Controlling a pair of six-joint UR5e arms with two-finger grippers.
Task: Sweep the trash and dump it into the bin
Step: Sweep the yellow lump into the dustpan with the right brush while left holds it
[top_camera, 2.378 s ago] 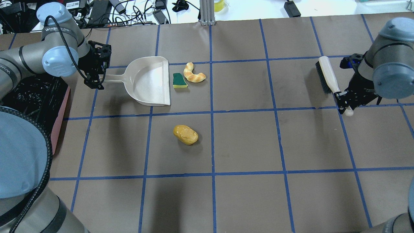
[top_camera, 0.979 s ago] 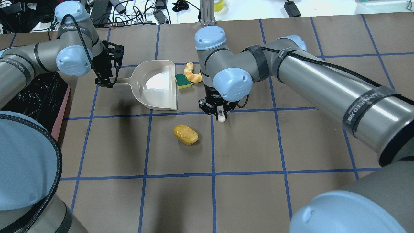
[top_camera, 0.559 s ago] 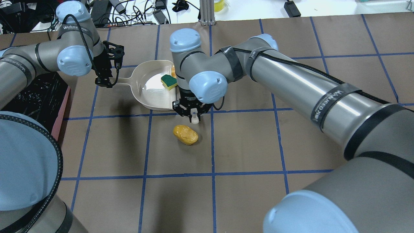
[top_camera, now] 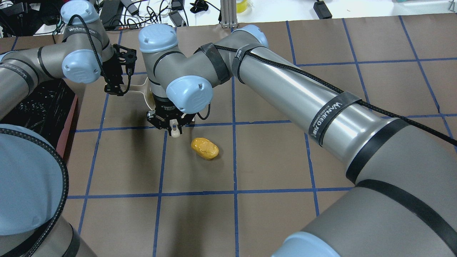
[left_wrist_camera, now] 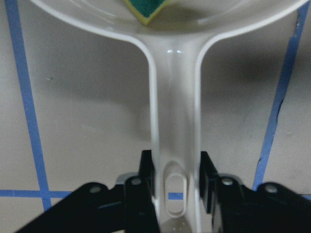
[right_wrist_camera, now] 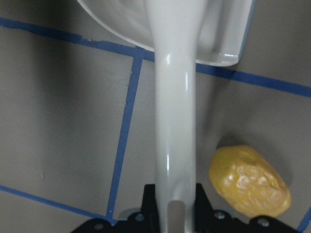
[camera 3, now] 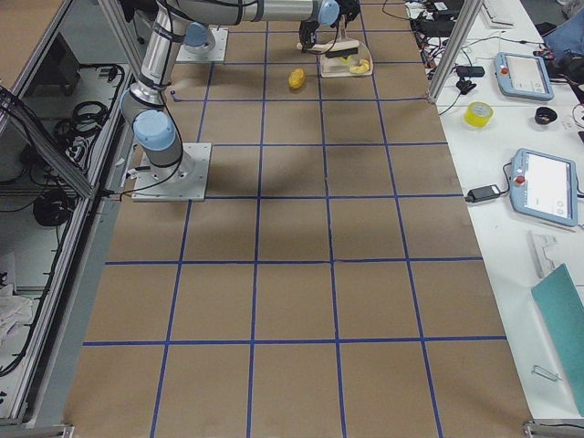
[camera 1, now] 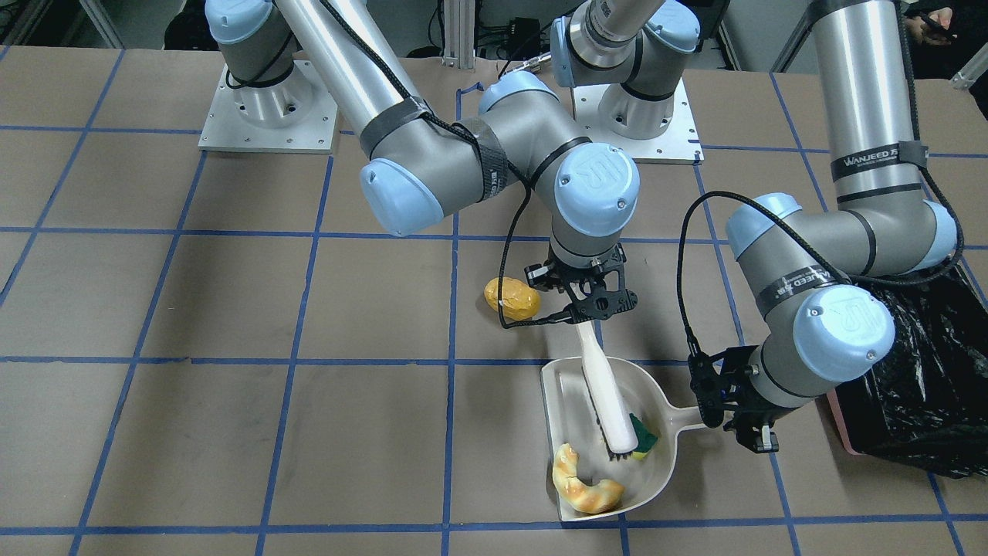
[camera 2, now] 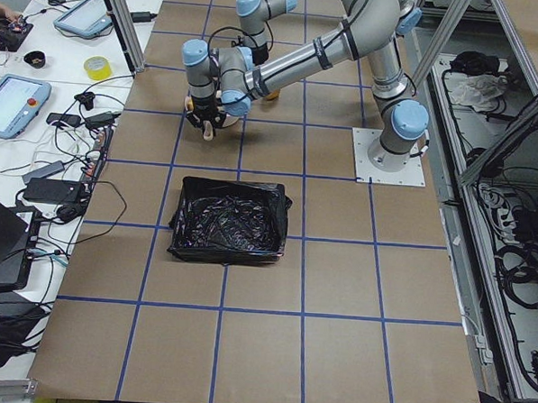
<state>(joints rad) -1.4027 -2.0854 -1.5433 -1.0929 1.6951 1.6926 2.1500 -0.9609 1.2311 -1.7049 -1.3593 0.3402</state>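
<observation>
The bin (camera 1: pixel 843 425) sits far left, near the dustpan (camera 1: pixel 563 401). My left claw (left_wrist_camera: pixel 176 170) squeezes the dustpan's handle; I should press it flat on the tabletop (camera 1: pixel 231 309). My right claw (right_wrist_camera: pixel 175 201) grips the brush (camera 1: pixel 602 394), bristles deep in the pan. The croissant (camera 1: pixel 583 488) is inside. The potato (camera 1: pixel 512 299) lies outside, near my right claw. The sponge (camera 1: pixel 642 438) touches the bristles. I should sweep the potato slowly so it won't roll.

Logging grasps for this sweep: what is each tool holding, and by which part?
Left tool: the dustpan, by its handle's end. Right tool: the brush, by its handle's end.
</observation>
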